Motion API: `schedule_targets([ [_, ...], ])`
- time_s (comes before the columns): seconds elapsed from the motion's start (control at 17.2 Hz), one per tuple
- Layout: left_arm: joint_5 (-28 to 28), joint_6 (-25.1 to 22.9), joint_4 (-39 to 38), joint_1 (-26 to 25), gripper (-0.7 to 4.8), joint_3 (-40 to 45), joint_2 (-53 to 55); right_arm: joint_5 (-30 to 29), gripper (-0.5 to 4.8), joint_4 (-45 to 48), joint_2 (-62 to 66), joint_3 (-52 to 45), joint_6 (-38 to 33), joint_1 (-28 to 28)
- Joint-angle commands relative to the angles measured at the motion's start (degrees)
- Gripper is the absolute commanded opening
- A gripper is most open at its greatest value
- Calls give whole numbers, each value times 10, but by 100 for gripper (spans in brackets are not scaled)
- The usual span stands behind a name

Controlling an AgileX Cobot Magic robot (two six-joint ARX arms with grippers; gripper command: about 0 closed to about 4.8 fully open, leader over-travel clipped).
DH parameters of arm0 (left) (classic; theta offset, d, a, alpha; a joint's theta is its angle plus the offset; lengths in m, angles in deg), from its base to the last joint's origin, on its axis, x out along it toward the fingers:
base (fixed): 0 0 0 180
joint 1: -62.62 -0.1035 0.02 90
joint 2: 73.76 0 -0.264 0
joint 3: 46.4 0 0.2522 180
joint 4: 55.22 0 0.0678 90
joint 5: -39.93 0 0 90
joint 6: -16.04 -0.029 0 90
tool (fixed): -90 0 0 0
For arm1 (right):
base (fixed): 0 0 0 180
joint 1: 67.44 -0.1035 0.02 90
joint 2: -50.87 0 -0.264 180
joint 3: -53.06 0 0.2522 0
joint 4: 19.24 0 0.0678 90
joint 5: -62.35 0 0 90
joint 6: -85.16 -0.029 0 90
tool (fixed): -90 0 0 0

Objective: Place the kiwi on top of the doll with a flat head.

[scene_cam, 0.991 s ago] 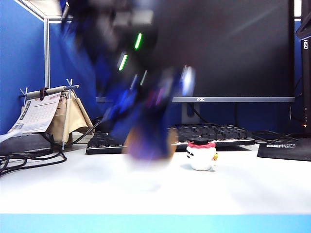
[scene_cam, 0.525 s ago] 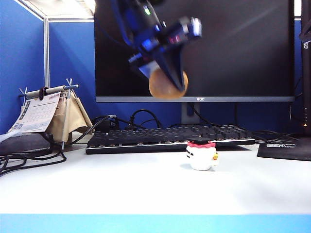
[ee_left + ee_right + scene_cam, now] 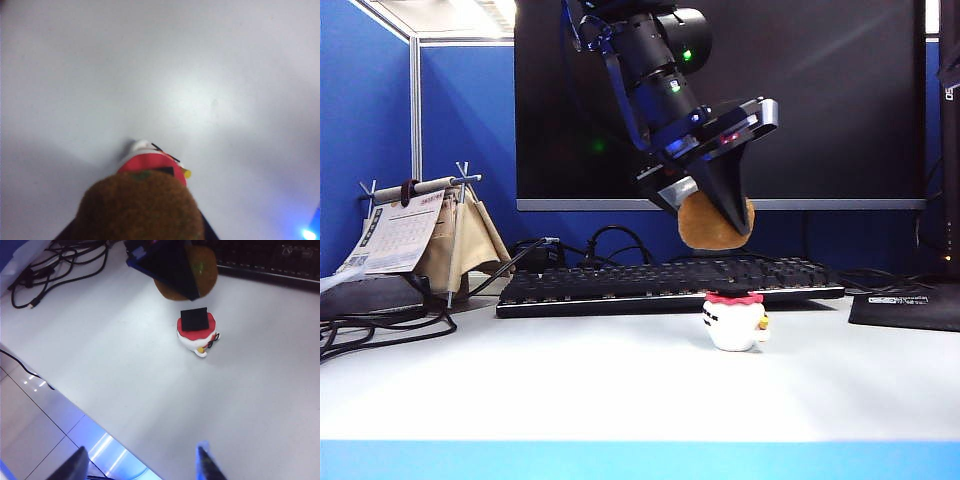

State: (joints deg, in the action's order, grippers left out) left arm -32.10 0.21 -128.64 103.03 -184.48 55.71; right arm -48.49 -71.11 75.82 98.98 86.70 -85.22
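Note:
The kiwi (image 3: pixel 712 226), fuzzy golden-brown, hangs in the air in my left gripper (image 3: pixel 725 222), which is shut on it. It is a short way above the doll with a flat head (image 3: pixel 735 320), a small white figurine with a black cap and red band, standing on the white table. From the left wrist the kiwi (image 3: pixel 141 207) fills the near edge and covers part of the doll (image 3: pixel 152 161) below it. The right wrist view shows the doll (image 3: pixel 196 333) with the kiwi (image 3: pixel 206 270) above it. My right gripper (image 3: pixel 142 465) is open, far back over the table's front edge.
A black keyboard (image 3: pixel 620 285) lies behind the doll under a large monitor (image 3: pixel 820 100). A desk calendar (image 3: pixel 410 235) and loose cables (image 3: pixel 380 325) sit at the left. A dark pad (image 3: pixel 910 305) is at the right. The blue table edge (image 3: pixel 640 460) runs along the front.
My left arm has carried the kiwi up from near the table, then right and down, to just above the doll. The doll has stayed in place.

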Motion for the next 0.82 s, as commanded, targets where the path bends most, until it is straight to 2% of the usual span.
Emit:
schedule_targets([
  [0.06, 10, 2, 7, 6, -6, -3, 7, -1, 274, 3, 0, 1, 2, -5],
  [0.23, 13, 1, 1, 17, -6, -3, 19, -1, 274, 3, 0, 0, 2, -11],
  [0.41, -9, -1, -5, 28, -5, -3, 33, -1, 274, 3, 0, 0, 2, -11],
  [0.82, -28, -7, -8, 18, -6, -3, 34, -1, 274, 4, 0, 0, 2, -10],
])
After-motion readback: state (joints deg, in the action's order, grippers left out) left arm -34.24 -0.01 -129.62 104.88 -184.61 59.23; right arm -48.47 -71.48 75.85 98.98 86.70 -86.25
